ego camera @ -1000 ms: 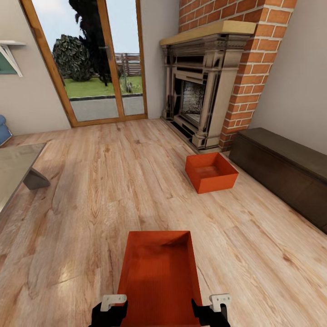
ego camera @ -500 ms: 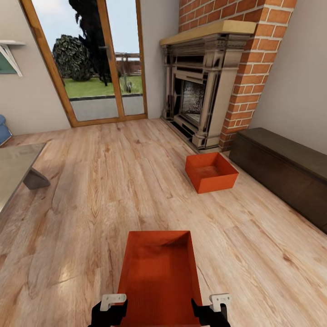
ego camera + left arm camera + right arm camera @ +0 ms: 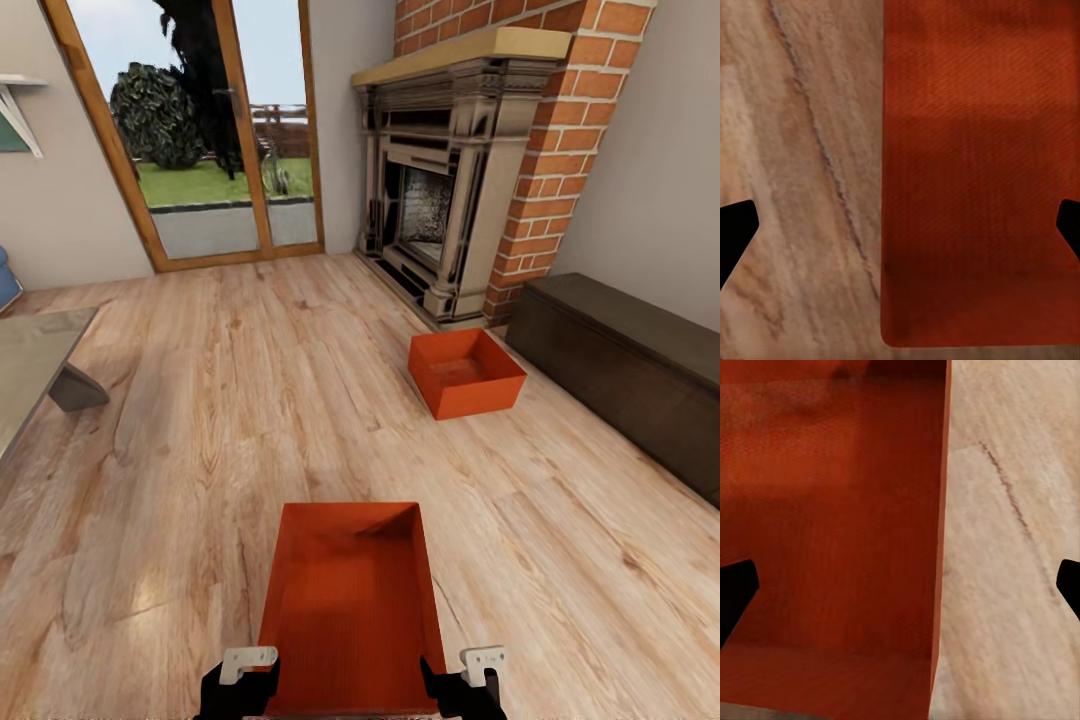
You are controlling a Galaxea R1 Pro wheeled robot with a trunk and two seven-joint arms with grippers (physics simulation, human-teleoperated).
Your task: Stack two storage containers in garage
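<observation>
One orange-red storage container [image 3: 350,610] lies lengthwise right in front of me over the light wood plank floor [image 3: 200,420] of the living room. My left gripper [image 3: 245,688] is at its near left wall and my right gripper [image 3: 465,688] at its near right wall. In the left wrist view the left gripper [image 3: 900,232] is open, fingers wide apart astride the container's wall [image 3: 975,187]. The right gripper [image 3: 900,589] is open the same way across the opposite wall [image 3: 832,525]. The second storage container [image 3: 465,372] rests on the planks in front of the fireplace.
An ornate fireplace [image 3: 440,190] with a red brick chimney [image 3: 560,140] stands ahead on the right. A long dark brown bench [image 3: 630,370] lines the right wall. Wood-framed glass doors [image 3: 200,130] are ahead on the left, and a low grey table [image 3: 35,370] is at the left edge.
The whole picture has shifted slightly, so the camera has moved a little. The near container keeps its place between the two grippers. The far container has not moved on the floor.
</observation>
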